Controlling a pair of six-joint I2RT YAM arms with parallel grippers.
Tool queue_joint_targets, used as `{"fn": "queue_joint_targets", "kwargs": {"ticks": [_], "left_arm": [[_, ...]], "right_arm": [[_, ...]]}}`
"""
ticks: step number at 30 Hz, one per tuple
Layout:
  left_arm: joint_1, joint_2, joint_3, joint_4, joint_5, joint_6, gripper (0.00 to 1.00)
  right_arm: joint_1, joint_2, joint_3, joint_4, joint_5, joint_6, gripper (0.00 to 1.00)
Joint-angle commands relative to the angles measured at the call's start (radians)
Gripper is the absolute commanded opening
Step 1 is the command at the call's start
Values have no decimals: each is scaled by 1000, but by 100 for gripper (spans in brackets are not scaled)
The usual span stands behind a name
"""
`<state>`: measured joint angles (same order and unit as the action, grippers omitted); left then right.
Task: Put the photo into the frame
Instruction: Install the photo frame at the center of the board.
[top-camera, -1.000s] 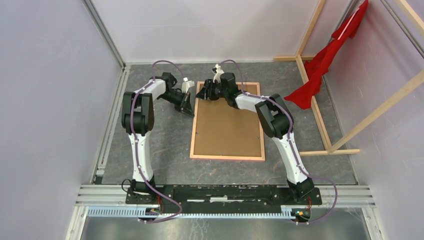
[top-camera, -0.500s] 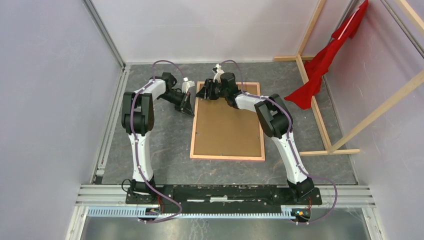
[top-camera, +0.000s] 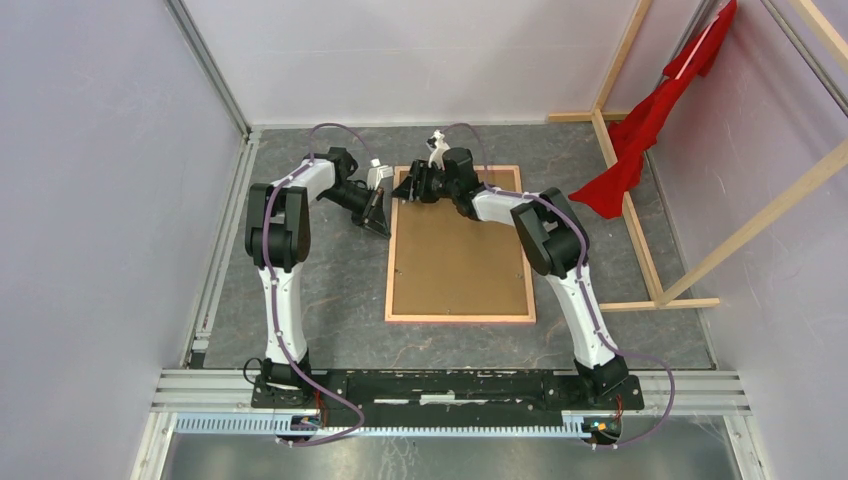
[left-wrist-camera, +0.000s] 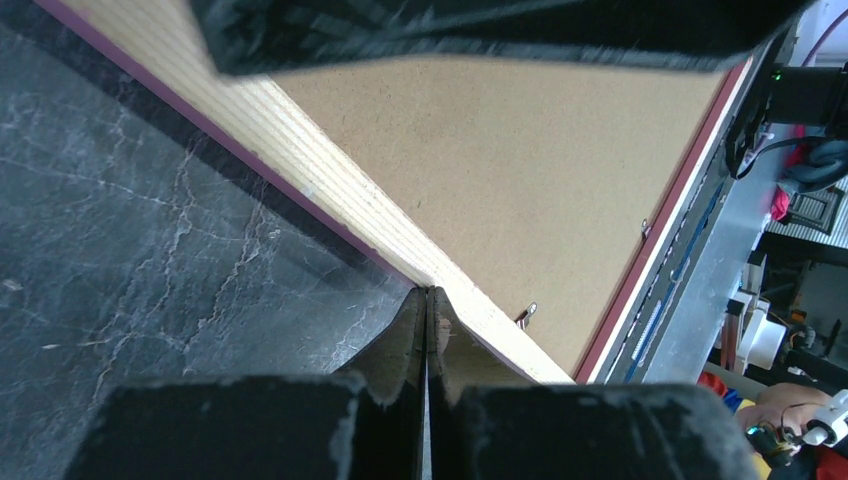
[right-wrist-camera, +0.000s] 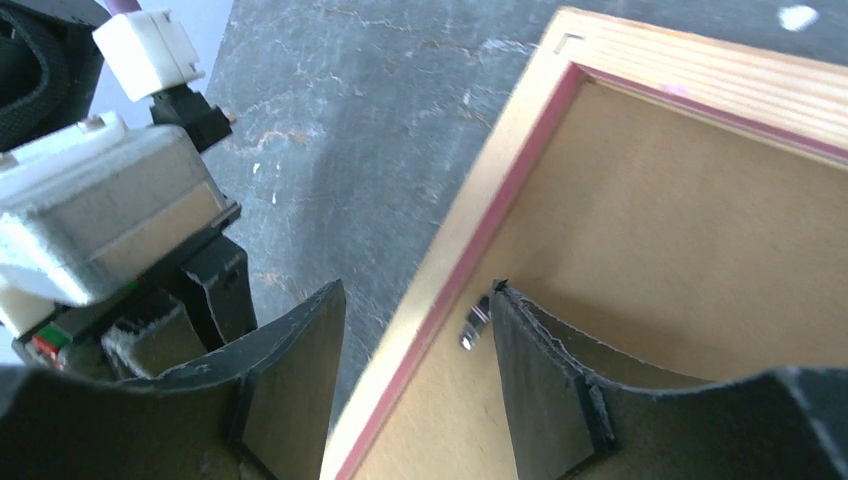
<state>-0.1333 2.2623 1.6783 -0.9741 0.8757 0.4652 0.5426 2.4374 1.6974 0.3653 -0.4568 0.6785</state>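
A grey, marble-look bench (top-camera: 300, 290) fills the enclosure, w/ bare wooden beams (top-camera: 640, 240) standing at its right side. The frame (top-camera: 460, 318) lies face-down at centre, pale wood back up and a thin pink line along its inner lip. The photo (top-camera: 460, 260) lies inside the rails w/ its brown hardboard back up and no print showing. Whether it is fully seated can't be told. A red cloth (top-camera: 650, 120) hangs from the beams at far right, well apart from the frame.

Both arms reach toward the frame's far-left corner. The right tool (right-wrist-camera: 416, 290) stands at medium width, holding nothing, and straddles the left rail: one finger is outside over the bench, the other inside over the hardboard. The left tool (left-wrist-camera: 428, 292) is pinched tight, fingers pressed together w/ nothing between them. Its tips are at the outer edge of the same rail, nearer the arm bases than the right tool. A small metal tab (right-wrist-camera: 473, 325) sticks out from the rail's inner side, just beside the right tool's inner finger.
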Motion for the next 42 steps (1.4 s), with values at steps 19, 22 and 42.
{"fn": "queue_joint_targets", "kwargs": {"ticks": [19,22,42], "left_arm": [[-15,9,-12,-4,-34,54,3],[-16,9,-16,-3,-34,56,3],[-15,8,-23,-5,-42,64,3]], "right_arm": [[23,-24,-46,-56,-27,-63,59],[23,-23,-32,-85,-10,-86,58],[6,-40,-25,-155,81,-149,58]]}}
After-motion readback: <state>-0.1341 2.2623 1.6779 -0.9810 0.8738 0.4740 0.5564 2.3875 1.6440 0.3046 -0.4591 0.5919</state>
